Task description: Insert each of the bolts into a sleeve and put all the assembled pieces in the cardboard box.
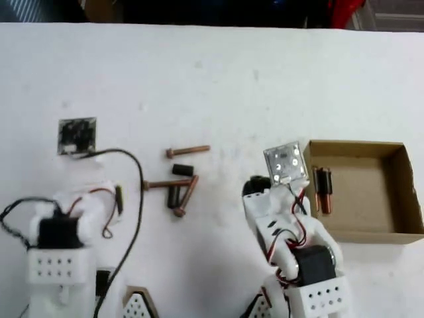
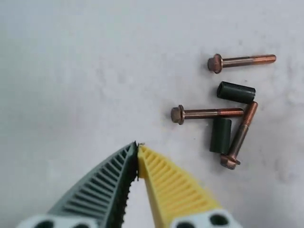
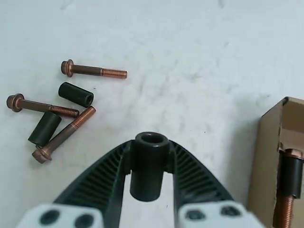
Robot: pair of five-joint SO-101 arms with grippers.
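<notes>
3 bolts (image 2: 207, 113) and 2 sleeves (image 2: 236, 92) bunch tightly mid-table, some touching, little gap between; bare table (image 1: 232, 86) lies open around them. The right arm (image 1: 262, 212) stands between bunch and cardboard box (image 1: 361, 233), whose floor is mostly free.

- Between the left tool (image 2: 137, 147) and the right tool (image 3: 149, 145), three bolts and two loose sleeves lie clustered on the table (image 1: 212, 79).
- The far bolt (image 2: 242, 61) lies farthest out from both tools, with the far sleeve (image 2: 236, 92) just on its near side.
- The middle bolt (image 2: 206, 113) lies crosswise, its threaded end meeting the slanted bolt (image 2: 240, 135).
- The near sleeve (image 2: 221, 135) lies just beside both of them.
- The held sleeve (image 3: 148, 166) sits between the right tool's jaws.
- The cardboard box (image 1: 358, 147) stands right of the right tool, and two assembled pieces lie inside it by the nearest wall.
</notes>
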